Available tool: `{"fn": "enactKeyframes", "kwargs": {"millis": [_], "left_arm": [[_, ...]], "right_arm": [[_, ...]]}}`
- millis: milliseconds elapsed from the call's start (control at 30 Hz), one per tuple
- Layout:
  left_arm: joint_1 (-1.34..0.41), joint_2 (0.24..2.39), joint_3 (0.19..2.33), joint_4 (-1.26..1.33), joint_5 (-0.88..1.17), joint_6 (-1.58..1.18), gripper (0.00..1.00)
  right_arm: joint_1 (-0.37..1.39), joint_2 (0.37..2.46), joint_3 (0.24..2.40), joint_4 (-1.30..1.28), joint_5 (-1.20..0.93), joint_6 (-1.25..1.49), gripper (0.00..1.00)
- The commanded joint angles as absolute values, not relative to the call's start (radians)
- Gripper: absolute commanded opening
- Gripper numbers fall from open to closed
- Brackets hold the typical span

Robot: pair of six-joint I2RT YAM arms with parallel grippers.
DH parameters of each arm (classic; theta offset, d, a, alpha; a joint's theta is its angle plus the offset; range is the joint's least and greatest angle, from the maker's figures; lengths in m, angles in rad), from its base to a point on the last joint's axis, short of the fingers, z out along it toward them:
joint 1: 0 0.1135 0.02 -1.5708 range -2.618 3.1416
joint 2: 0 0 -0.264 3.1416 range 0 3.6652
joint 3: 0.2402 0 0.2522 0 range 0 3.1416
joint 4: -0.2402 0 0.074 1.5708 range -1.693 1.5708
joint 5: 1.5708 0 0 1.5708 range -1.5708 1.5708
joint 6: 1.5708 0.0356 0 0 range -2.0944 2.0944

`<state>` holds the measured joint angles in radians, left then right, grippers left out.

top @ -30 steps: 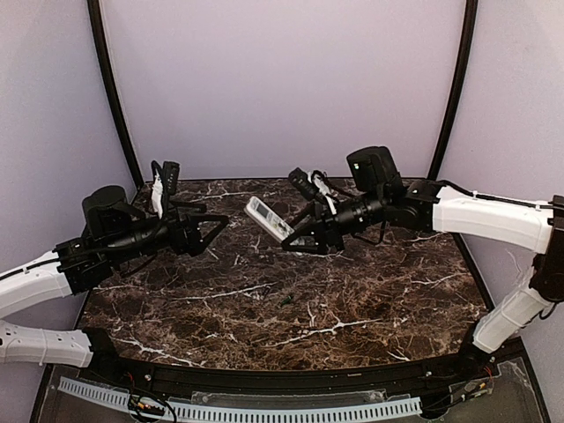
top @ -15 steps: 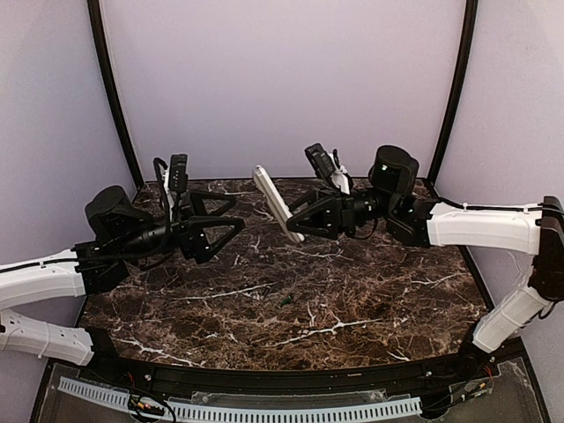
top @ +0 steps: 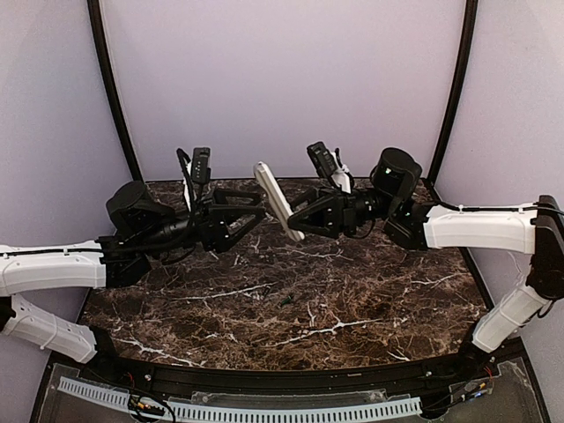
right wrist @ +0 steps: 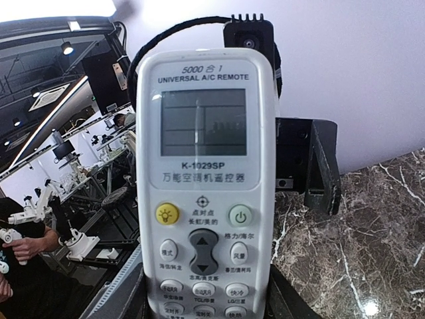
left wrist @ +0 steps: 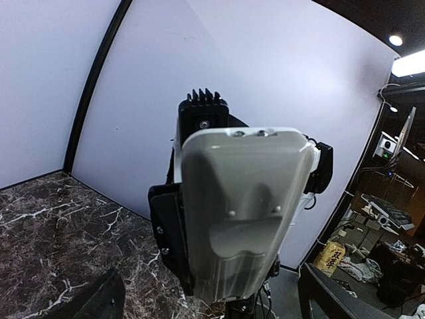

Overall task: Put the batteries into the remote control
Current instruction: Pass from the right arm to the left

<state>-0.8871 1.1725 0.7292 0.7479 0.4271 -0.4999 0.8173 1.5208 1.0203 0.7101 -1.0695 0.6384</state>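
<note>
Aloft over the table (top: 370, 300), the remote control (top: 278, 201) stood nearly upright, its lower end pinched by the right gripper (top: 302, 220). Just beside its grey back, the left gripper (top: 256, 210) was spread wide. A battery (top: 286, 301) lay on the marble below.

Soft, even light fills the top view, leaving the lilac walls (top: 282, 79) flat and only faint shadows on the glossy marble table (top: 352, 300). Both wrist views bow straight lines toward their edges. Ceiling lamps (left wrist: 406, 63) flare white at the left wrist view's upper right, while the remote control (right wrist: 204, 179) in the right wrist view is sharp, its print legible, under a blown-out patch at top left.
</note>
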Motion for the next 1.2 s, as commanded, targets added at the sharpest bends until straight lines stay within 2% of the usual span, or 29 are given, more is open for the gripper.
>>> {"fn": "enactKeyframes", "kwargs": {"millis": [0, 500, 567, 800, 833, 867, 967, 1033, 1167], "left_arm": [[-0.911, 1.191, 0.773, 0.824, 0.444, -0.535, 0.9], [-0.927, 1.259, 0.843, 0.828, 0.423, -0.531, 0.79], [-0.929, 1.268, 0.847, 0.828, 0.42, -0.532, 0.76], [-0.929, 1.286, 0.861, 0.808, 0.398, -0.529, 0.54], [-0.929, 1.288, 0.864, 0.804, 0.398, -0.526, 0.5], [-0.928, 1.289, 0.869, 0.789, 0.394, -0.522, 0.49], [-0.927, 1.285, 0.883, 0.742, 0.387, -0.492, 0.42], [-0.927, 1.281, 0.905, 0.666, 0.387, -0.456, 0.37], [-0.928, 1.288, 0.975, 0.445, 0.364, -0.368, 0.34]], "right_arm": [[0.824, 1.522, 1.006, 0.721, -1.041, 0.612, 0.4], [0.833, 1.551, 0.988, 0.764, -1.04, 0.623, 0.4], [0.833, 1.551, 0.989, 0.762, -1.04, 0.622, 0.4], [0.83, 1.541, 0.978, 0.746, -1.035, 0.604, 0.43], [0.827, 1.538, 0.975, 0.742, -1.033, 0.603, 0.48], [0.821, 1.531, 0.969, 0.741, -1.032, 0.605, 0.63], [0.79, 1.507, 0.945, 0.723, -1.024, 0.607, 0.87], [0.756, 1.475, 0.932, 0.661, -1.017, 0.589, 0.97], [0.667, 1.369, 0.92, 0.371, -0.893, 0.447, 0.98]]}}
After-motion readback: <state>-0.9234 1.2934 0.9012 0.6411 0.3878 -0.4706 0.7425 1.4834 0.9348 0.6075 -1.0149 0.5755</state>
